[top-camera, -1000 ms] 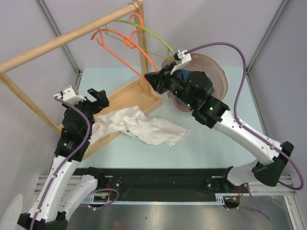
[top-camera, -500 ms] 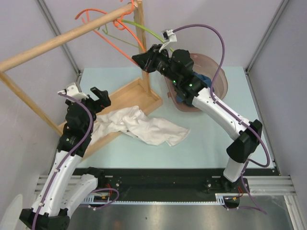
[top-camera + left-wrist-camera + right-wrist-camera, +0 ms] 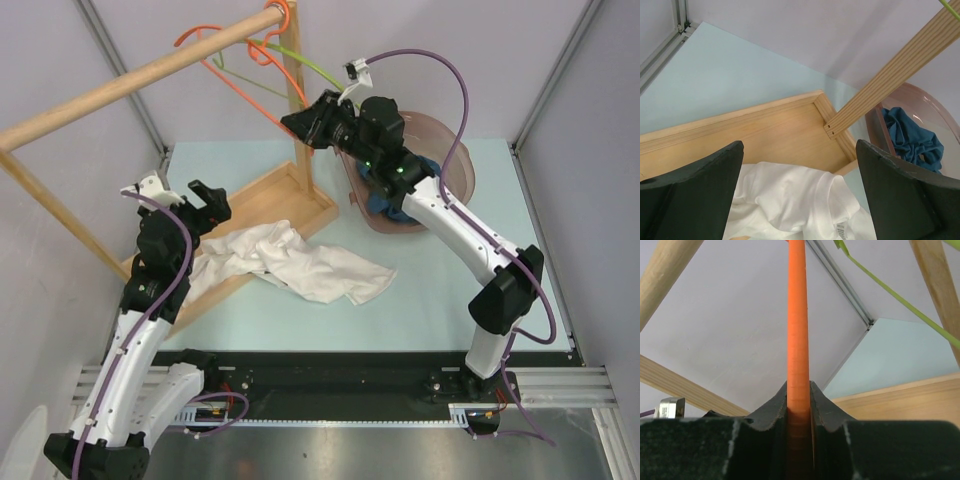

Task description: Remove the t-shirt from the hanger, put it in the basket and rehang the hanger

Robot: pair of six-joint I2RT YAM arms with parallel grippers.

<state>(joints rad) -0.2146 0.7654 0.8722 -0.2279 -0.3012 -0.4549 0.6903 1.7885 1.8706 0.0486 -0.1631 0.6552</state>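
Observation:
The white t-shirt [image 3: 290, 262] lies crumpled on the table, partly over the wooden rack base [image 3: 270, 195], off the hanger. It also shows in the left wrist view [image 3: 795, 200]. The orange hanger [image 3: 240, 72] hangs with its hook over the wooden rail [image 3: 140, 80]. My right gripper [image 3: 297, 125] is shut on the orange hanger's lower bar [image 3: 798, 340]. My left gripper [image 3: 180, 195] is open and empty above the shirt's left end; its dark fingers [image 3: 690, 190] stand wide apart.
A green hanger [image 3: 310, 68] hangs on the rail beside the orange one. The rack's upright post [image 3: 297, 100] stands just left of my right gripper. A pink tub [image 3: 455, 165] holding blue cloth [image 3: 912, 140] sits behind the right arm.
My right gripper has moved toward the rail with the orange hanger, carrying its hook onto the rail. The left arm and the t-shirt have barely moved.

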